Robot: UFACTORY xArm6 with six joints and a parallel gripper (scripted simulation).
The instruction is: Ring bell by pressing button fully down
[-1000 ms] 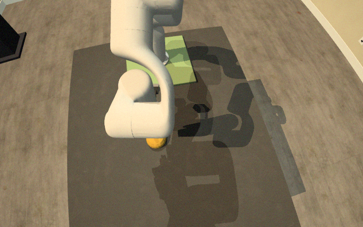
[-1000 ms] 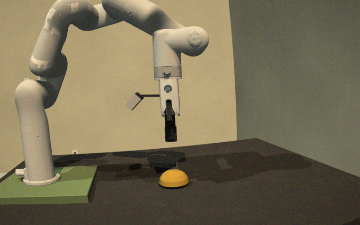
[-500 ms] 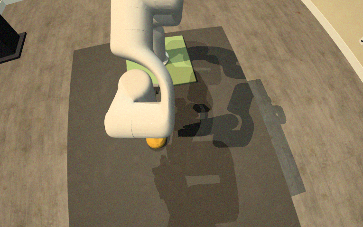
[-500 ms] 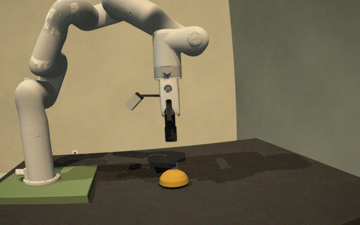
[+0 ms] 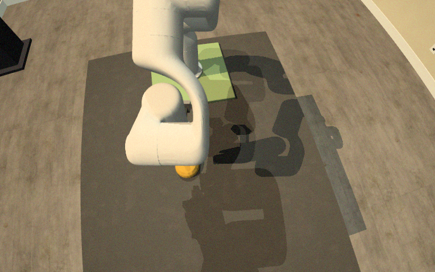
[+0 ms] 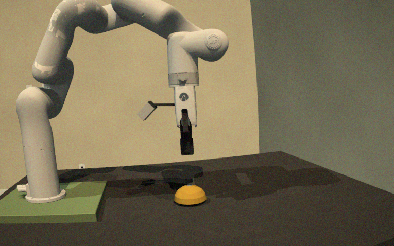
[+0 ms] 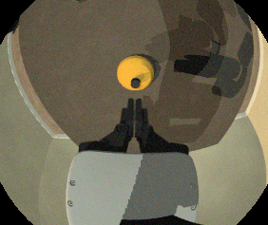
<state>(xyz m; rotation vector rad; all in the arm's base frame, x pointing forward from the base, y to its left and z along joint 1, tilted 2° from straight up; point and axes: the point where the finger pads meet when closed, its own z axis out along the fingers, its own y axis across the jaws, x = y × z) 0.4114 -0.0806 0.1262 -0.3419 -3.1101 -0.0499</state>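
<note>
The bell (image 6: 190,195) is a yellow dome that stands upright on the dark table, with a small button (image 6: 189,185) on top. In the wrist view the bell (image 7: 137,74) shows its dark button (image 7: 135,82) near its lower edge. In the overhead view only the bell's front rim (image 5: 187,170) shows below the arm. My gripper (image 6: 186,151) is shut and empty. It points straight down and hangs well above the bell, clear of it. In the wrist view the fingertips are pressed together just below the bell.
The arm's base stands on a green plate (image 6: 44,206) at the table's left end. A small grey camera plate (image 6: 147,110) sticks out from the wrist to the left. The arm's forearm (image 5: 168,135) hides most of the bell from above.
</note>
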